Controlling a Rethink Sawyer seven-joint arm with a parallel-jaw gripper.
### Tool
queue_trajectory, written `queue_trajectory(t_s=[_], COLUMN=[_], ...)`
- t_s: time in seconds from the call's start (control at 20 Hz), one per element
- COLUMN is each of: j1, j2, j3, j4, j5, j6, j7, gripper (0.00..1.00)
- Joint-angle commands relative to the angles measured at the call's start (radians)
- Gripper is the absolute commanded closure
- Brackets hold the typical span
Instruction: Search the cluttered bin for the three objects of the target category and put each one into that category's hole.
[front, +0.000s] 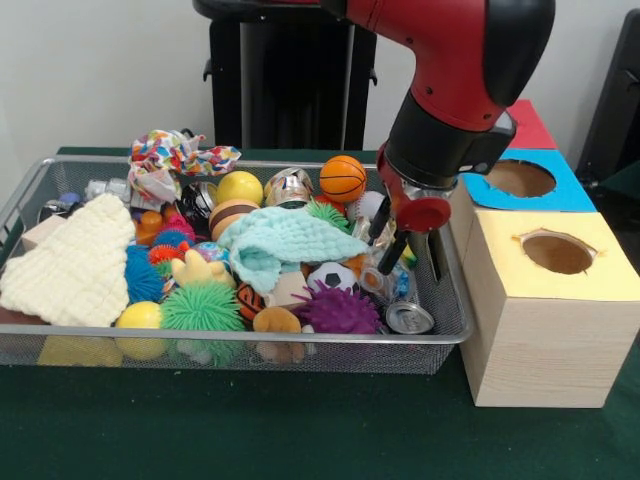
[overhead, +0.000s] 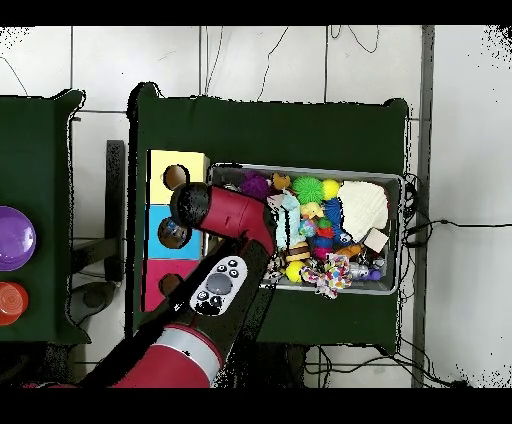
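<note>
The silver wire mesh bin (front: 455, 300) is full of mixed toys and cloths; it also shows in the overhead view (overhead: 398, 180). My gripper (front: 413, 270) hangs open over the bin's right end, its black fingers (front: 437, 255) lowered among the items. Between and below them lies a crushed clear bottle with a blue label (front: 398, 285). Another clear crushed piece (front: 105, 188) lies at the bin's far left corner. The blue-surround hole (front: 520, 178) tops a wooden box right of the bin, and shows in the overhead view (overhead: 172, 232). In the overhead view the arm hides the gripper.
The yellow-surround hole (front: 557, 252) is nearest the camera and the red-surround box (front: 532, 125) is farthest. Shiny cans (front: 408, 318) (front: 290, 187), a teal cloth (front: 285, 240), a cream cloth (front: 75, 265), a small basketball (front: 342, 178) and spiky balls fill the bin.
</note>
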Motion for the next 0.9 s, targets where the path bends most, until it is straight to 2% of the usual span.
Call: queue_trajectory(t_s=[0.05,0.55,0.8,0.85,0.9], j1=[-0.033,-0.049,-0.038,-0.037,-0.039], j2=[0.061,0.083,0.097,0.099,0.099], j3=[0.092,0.129,0.113,0.112,0.113], j4=[0.061,0.066,0.053,0.051,0.049], j5=[0.061,0.103,0.113,0.12,0.12], j6=[-0.131,-0.216,-0.21,-0.2,-0.192], j7=[0.219,0.191,0.194,0.193,0.192], gripper=[0.0,0.0,0.0,1.0,1.0])
